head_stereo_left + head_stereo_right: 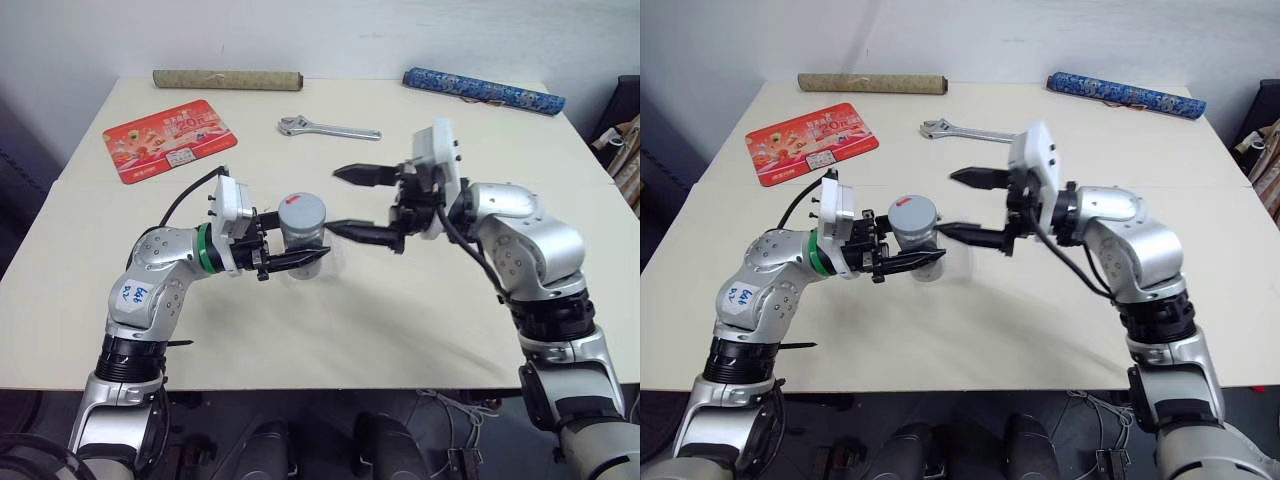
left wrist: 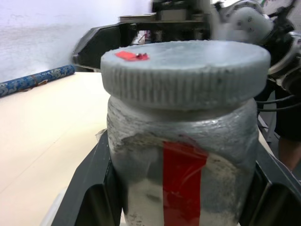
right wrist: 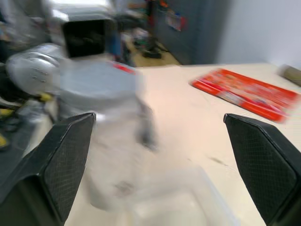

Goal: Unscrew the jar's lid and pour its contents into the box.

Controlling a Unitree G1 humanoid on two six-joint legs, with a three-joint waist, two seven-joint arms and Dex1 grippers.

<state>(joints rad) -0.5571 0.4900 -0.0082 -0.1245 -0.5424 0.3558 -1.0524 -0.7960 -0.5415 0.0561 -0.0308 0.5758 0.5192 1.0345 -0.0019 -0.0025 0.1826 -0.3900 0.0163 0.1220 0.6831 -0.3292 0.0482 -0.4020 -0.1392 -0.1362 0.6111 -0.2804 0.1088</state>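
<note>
My left gripper (image 1: 303,248) is shut on the jar (image 1: 303,232) and holds it upright over the middle of the table (image 1: 400,320). The grey lid (image 1: 302,211), with a small red mark on top, sits on the jar; in the left wrist view the lid (image 2: 186,70) tops a red stripe on the jar (image 2: 181,179). My right gripper (image 1: 352,204) is open, level with the lid and just to its right, not touching it. A blurred translucent shape below the jar looks like the box (image 3: 188,202). I cannot make out the contents.
A red printed mat (image 1: 170,138) lies at the back left and a metal wrench (image 1: 328,128) at the back middle. A brown roll (image 1: 227,79) and a blue patterned roll (image 1: 483,90) lie along the far edge.
</note>
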